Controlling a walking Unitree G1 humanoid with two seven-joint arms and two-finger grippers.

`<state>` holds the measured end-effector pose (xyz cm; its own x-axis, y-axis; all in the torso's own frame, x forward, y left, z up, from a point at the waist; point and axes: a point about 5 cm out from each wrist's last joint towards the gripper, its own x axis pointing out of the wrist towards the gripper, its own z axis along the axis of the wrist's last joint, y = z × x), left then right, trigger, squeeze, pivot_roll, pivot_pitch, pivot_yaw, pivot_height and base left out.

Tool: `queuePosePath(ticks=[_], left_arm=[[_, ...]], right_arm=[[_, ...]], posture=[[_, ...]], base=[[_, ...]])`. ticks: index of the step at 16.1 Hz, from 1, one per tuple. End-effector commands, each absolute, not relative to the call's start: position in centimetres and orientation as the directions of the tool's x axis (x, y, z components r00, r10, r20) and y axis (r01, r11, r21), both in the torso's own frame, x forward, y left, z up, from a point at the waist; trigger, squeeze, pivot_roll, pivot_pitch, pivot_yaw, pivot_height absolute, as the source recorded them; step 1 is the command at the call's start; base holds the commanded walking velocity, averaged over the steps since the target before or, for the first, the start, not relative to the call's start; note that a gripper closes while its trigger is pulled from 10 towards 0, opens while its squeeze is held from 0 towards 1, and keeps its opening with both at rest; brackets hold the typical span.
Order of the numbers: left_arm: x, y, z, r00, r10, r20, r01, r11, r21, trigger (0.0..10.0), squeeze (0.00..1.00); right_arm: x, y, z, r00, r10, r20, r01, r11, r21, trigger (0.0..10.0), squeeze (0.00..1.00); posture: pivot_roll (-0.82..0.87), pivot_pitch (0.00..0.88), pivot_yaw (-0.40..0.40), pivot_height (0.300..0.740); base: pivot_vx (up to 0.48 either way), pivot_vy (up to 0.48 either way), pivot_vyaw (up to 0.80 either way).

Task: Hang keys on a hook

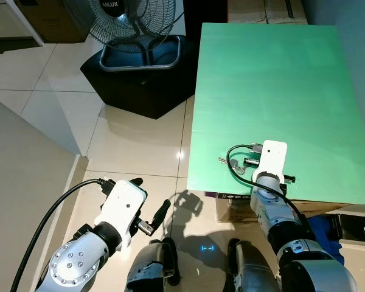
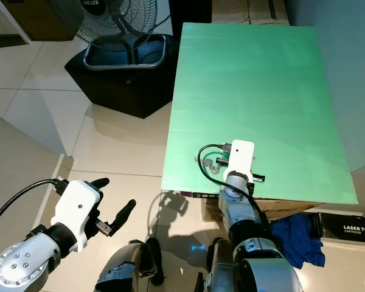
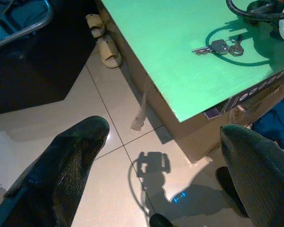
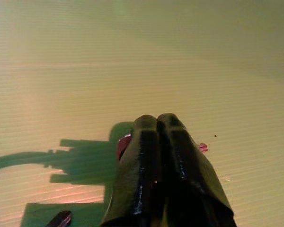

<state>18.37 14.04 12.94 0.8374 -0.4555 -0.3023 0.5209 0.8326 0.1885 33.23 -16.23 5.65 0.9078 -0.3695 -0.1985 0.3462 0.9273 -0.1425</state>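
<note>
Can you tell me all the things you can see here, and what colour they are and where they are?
Keys: one bunch, silver, on the green table near its front edge, beside the right tool.
Table: one, green top, ahead on the right.
Fan: one, dark, standing on a black base on the floor to the left of the table.
Sandals: one pair, beige, on the floor by the table's side.
Cloth: one, blue, on the floor under the table's front edge.
Left tool: black fingers open, over the tiled floor.
Right tool: black fingers shut, above the table.
</note>
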Motion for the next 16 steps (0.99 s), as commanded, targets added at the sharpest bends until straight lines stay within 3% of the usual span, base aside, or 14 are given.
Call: queuePosePath(ticks=[1, 3, 6, 12, 13, 14, 16], left_arm=[[18.0, 14.3, 12.9, 0.836, -0.447, -0.319, 0.519, 0.832, 0.196, 10.0, 0.00], [18.0, 14.3, 12.9, 0.836, -0.447, -0.319, 0.520, 0.831, 0.196, 10.0, 0.00], [18.2, 14.3, 13.0, 0.836, -0.447, -0.317, 0.519, 0.832, 0.196, 10.0, 0.00], [18.3, 14.1, 12.9, 0.837, -0.447, -0.315, 0.518, 0.833, 0.193, 10.0, 0.00], [18.3, 14.1, 13.0, 0.837, -0.447, -0.315, 0.518, 0.834, 0.193, 10.0, 0.00], [18.2, 14.1, 13.0, 0.838, -0.447, -0.314, 0.517, 0.834, 0.193, 10.0, 0.00], [18.2, 14.1, 13.0, 0.838, -0.447, -0.315, 0.517, 0.834, 0.193, 10.0, 0.00]], right_arm=[[32.6, -15.8, 4.8, 0.905, -0.362, -0.222, 0.339, 0.931, -0.135, 0.0, 0.00], [32.7, -15.8, 5.2, 0.912, -0.357, -0.200, 0.336, 0.932, -0.133, 0.0, 0.00], [34.3, -14.7, 9.0, 0.952, -0.304, -0.022, 0.298, 0.944, -0.139, 0.0, 0.00], [34.3, -15.3, 8.8, 0.933, -0.352, -0.078, 0.339, 0.930, -0.140, 0.0, 0.00], [34.2, -15.5, 8.4, 0.924, -0.368, -0.102, 0.354, 0.925, -0.136, 10.0, 0.69], [34.1, -15.6, 8.1, 0.920, -0.373, -0.119, 0.359, 0.925, -0.126, 10.0, 1.00], [33.7, -15.6, 7.4, 0.913, -0.381, -0.145, 0.366, 0.923, -0.121, 10.0, 1.00]], posture=[[0.05, 0.327, 0.125, 0.713], [0.05, 0.327, 0.125, 0.713], [0.05, 0.336, 0.126, 0.713], [0.05, 0.334, 0.121, 0.713], [0.05, 0.331, 0.121, 0.713], [0.05, 0.332, 0.120, 0.713], [0.05, 0.329, 0.121, 0.713]], base=[[0.000, 0.000, 0.00], [0.000, 0.000, 0.00], [0.000, 0.000, 0.00], [0.000, 0.000, 0.00], [0.000, 0.000, 0.00], [0.000, 0.000, 0.00], [0.000, 0.000, 0.00]])
